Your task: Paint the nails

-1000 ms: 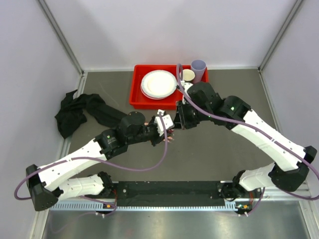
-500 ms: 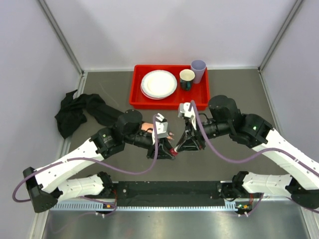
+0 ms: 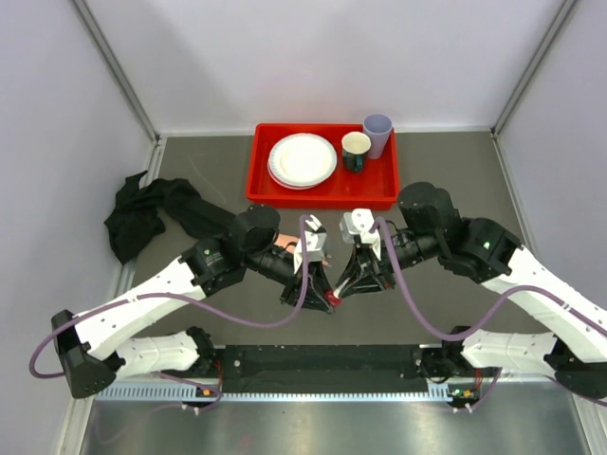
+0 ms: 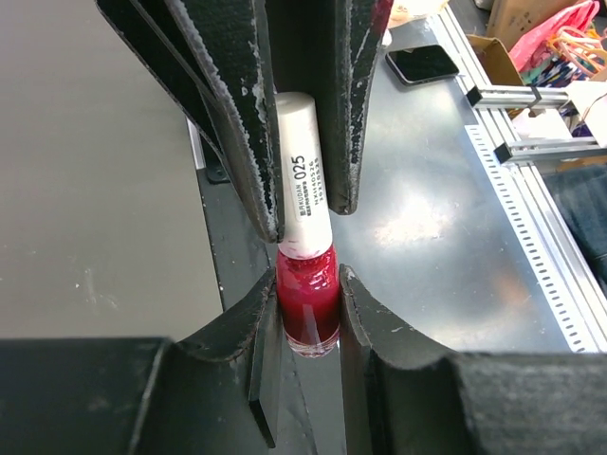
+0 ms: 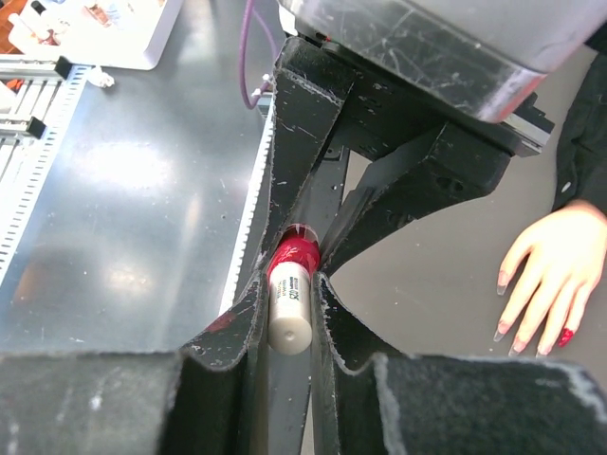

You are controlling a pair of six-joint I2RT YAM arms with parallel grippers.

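Note:
A nail polish bottle [image 4: 308, 308] with red polish and a white cap [image 4: 305, 180] is held between both grippers above the near middle of the table. My left gripper [image 4: 307, 281] is shut on the red glass body. My right gripper [image 5: 289, 284] is shut on the white cap [image 5: 289, 318], facing the left one tip to tip [image 3: 332, 297]. The pale mannequin hand [image 5: 555, 270] lies flat on the table to the right in the right wrist view. Of the nails, one [image 5: 566, 336] is dark red and the others look pale. In the top view the hand [image 3: 284, 245] is mostly hidden under the left arm.
A red tray [image 3: 322, 196] at the back holds white plates [image 3: 302, 159], a dark mug [image 3: 356, 150] and a lavender cup [image 3: 377, 133]. The hand's black sleeve [image 3: 194, 216] runs to a bunched black cloth [image 3: 133, 220] at the left. A black rail [image 3: 322, 362] lines the near edge.
My right arm swung from beside the red tray toward the near middle and met the left gripper. The left gripper lifted the bottle nearer; the right now grips the cap.

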